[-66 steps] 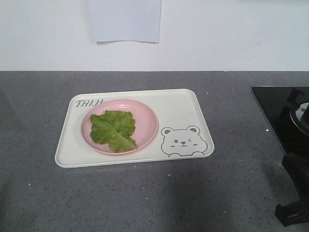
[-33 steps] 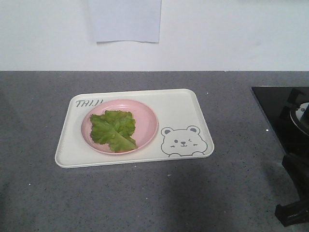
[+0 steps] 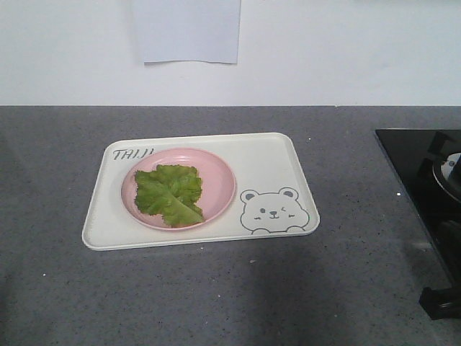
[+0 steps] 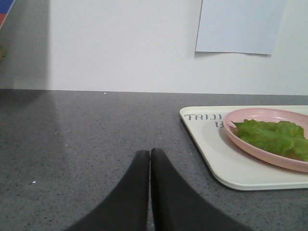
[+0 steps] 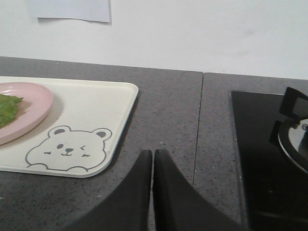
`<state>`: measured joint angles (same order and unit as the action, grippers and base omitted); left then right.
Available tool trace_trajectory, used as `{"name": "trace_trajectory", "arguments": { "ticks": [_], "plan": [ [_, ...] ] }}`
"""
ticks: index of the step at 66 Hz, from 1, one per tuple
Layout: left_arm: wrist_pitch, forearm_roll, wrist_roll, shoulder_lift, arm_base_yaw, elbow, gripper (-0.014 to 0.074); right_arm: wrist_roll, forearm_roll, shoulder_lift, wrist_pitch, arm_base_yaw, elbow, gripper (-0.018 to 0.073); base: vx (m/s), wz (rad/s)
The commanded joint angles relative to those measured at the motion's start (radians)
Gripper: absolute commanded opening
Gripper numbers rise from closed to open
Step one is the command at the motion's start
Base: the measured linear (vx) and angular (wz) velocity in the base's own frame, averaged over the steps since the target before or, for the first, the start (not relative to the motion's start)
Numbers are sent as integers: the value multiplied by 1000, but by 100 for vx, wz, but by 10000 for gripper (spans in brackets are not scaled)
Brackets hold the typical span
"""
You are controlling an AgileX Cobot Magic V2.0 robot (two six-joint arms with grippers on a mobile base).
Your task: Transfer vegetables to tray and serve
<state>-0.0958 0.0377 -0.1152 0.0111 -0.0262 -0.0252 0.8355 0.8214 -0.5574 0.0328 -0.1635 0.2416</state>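
The green crinkly vegetables lie on a round pink plate, which stands on the left half of the cream tray with the bear drawing. In the left wrist view the vegetables and the tray lie to the right of my left gripper, which is shut and empty over bare counter. My right gripper is shut and empty too, over the counter just right of the tray. In the front view only a dark piece of the right arm shows at the bottom right corner.
A black stove top with a burner takes the right end of the grey counter. A white wall with a pale sheet of paper closes the back. A counter seam runs between tray and stove.
The dark right arm at the bottom right of the front view has shifted slightly right and up in the picture. Tray, plate and vegetables have not moved.
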Motion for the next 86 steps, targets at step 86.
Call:
{"name": "trace_trajectory", "arguments": {
  "ticks": [86],
  "plan": [
    [76,-3,-7,14,-3,-26,-6,-715,-742,420,-92,119,-184,-3,0,0]
  ]
}}
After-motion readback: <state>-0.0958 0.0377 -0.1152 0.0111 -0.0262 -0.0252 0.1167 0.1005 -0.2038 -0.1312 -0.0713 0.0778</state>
